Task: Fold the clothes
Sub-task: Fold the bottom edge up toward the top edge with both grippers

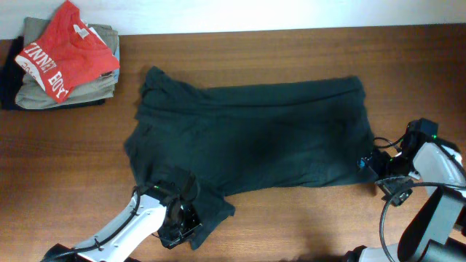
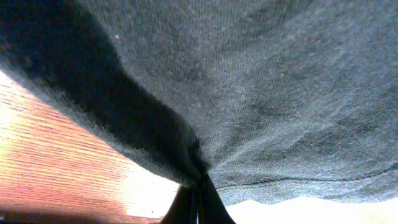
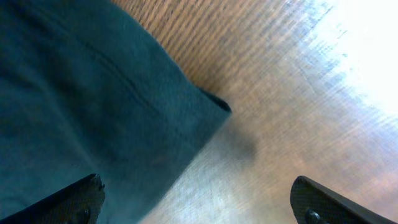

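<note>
The clothes (image 1: 255, 138) are one dark charcoal T-shirt, spread wide across the middle of the wooden table. My left gripper (image 1: 178, 218) sits at the shirt's near left corner, shut on a pinch of its fabric. In the left wrist view the shut gripper (image 2: 198, 208) holds a gathered fold, and the cloth (image 2: 261, 93) rises away over the wood. My right gripper (image 1: 370, 166) stands open at the shirt's near right corner. In the right wrist view the gripper (image 3: 196, 202) straddles the shirt's edge (image 3: 93, 106), one finger over cloth and one over bare wood.
A pile of folded khaki garments (image 1: 44, 91) with a red T-shirt (image 1: 69, 51) on top lies at the far left corner. The table's back edge (image 1: 291, 30) meets a white wall. Bare wood (image 1: 291, 225) shows in front of the shirt between the arms.
</note>
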